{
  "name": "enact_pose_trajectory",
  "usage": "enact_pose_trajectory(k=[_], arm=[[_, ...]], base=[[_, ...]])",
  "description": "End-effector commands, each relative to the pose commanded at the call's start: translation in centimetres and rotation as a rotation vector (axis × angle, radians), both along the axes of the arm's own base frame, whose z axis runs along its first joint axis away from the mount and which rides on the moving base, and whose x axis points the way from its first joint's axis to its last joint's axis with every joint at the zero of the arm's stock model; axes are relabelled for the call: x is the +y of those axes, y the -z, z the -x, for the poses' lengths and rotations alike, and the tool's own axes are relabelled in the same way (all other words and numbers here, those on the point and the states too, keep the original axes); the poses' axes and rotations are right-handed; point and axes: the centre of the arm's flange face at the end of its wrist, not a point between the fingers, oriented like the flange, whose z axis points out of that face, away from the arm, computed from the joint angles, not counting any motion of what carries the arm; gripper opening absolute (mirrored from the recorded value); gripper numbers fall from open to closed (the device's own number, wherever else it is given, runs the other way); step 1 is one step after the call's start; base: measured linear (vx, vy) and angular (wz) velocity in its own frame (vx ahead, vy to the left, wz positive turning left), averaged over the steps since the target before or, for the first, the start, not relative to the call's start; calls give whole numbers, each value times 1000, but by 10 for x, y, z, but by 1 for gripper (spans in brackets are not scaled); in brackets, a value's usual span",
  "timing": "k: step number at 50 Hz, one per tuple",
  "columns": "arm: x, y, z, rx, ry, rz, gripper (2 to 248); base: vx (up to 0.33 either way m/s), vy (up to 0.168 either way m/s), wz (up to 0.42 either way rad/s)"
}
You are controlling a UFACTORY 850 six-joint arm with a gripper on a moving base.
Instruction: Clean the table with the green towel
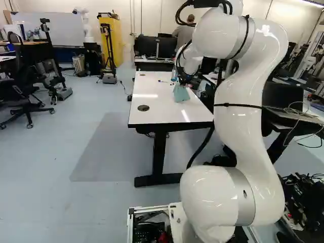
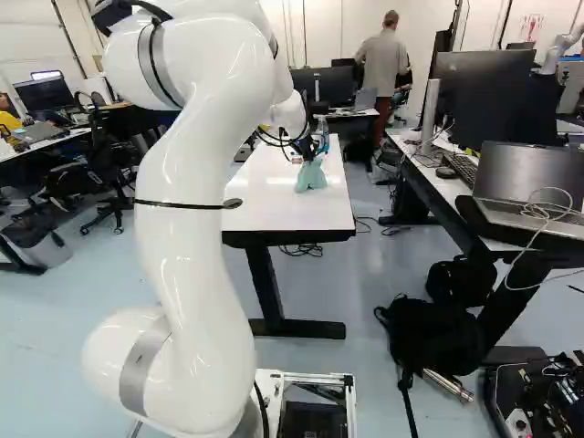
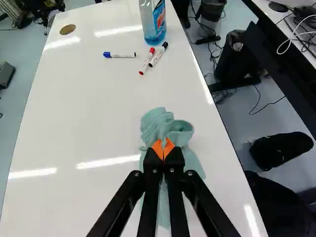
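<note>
You have 1 gripper (image 2: 308, 155), at the end of 1 white arm (image 2: 196, 210), and it is clenched on 1 green towel (image 2: 311, 175). In the wrist view, the 2 orange pads (image 3: 157, 147) of the gripper (image 3: 163, 152) pinch the bunched cloth between them, with folds bulging ahead and looser cloth hanging beneath. The towel is at the table, nearer the long edge on the laptop's side.

Ahead of the towel lie 3 markers: 1 blue (image 3: 120, 55) by itself, then 1 red (image 3: 146, 61) and 1 black (image 3: 159, 54) side by side. Just beyond that pair stands 1 clear bottle (image 3: 154, 22) of blue liquid.

The surface is 1 long white table (image 1: 167, 116), glossy, with streaks of reflected light. Set into it are 2 round discs, the near disc (image 1: 144, 108) and the far disc (image 1: 142, 74).

Around you is a room with a grey-blue floor (image 1: 55, 167). At the back of the left base view are 1 whiteboard (image 1: 50, 26), another robot (image 1: 87, 26) and 1 yellow cabinet (image 1: 112, 40). At the right of the right base view, 1 open laptop (image 2: 526, 182) sits on a desk (image 2: 474, 239), with 1 black bag (image 2: 429, 336) on the floor beside it.
</note>
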Motion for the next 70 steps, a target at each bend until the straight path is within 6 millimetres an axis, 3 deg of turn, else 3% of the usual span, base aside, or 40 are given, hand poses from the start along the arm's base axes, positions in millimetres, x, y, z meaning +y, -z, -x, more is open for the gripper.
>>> enact_pose_trajectory(k=[38,70], arm=[[-2,49,-11,65,0,-10,21],[-1,52,-8,104,-2,-18,21]], base=[[0,0,0],[0,0,0]])
